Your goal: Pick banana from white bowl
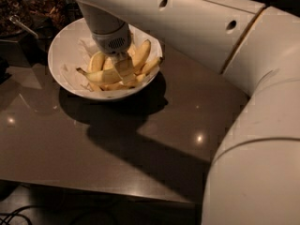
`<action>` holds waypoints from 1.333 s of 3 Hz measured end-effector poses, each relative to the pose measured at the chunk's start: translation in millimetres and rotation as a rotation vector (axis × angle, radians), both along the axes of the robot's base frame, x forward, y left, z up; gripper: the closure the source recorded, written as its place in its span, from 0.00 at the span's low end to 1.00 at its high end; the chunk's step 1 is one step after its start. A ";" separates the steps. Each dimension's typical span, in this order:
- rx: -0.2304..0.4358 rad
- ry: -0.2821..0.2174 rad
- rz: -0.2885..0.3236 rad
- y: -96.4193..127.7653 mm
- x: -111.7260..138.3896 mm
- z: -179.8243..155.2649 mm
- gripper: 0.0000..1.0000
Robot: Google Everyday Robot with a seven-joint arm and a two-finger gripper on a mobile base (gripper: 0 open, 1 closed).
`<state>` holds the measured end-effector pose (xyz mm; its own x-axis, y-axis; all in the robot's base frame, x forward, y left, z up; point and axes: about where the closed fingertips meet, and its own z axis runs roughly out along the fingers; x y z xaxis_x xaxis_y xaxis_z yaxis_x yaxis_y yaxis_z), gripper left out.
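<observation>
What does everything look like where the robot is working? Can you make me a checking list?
Surface: dark glossy table, with bright glints and the arm's shadow on it.
Job's things: white bowl, paper-lined, on the far left part of the table; the banana lies across the pile inside it, dark stem pointing left.
Clutter: shorter bananas in the same bowl; jars of dark stuff behind the bowl.
Grippers: gripper is down inside the bowl, at the banana's middle.
Cables: thin cords on the floor, bottom left.
Surroundings: dim room; the robot's white arm fills the right side.
</observation>
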<state>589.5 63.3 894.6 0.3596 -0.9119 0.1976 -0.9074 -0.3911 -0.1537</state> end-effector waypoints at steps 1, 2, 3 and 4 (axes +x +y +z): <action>0.040 -0.027 -0.018 -7.9 -17.8 19.9 1.00; 0.051 -0.062 -0.003 -9.8 -38.2 42.3 1.00; 0.089 -0.093 0.027 -16.6 -68.0 59.0 1.00; 0.119 -0.101 0.041 -15.1 -66.3 61.8 1.00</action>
<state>523.2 48.2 956.4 0.3805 -0.9161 0.1266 -0.8686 -0.4011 -0.2910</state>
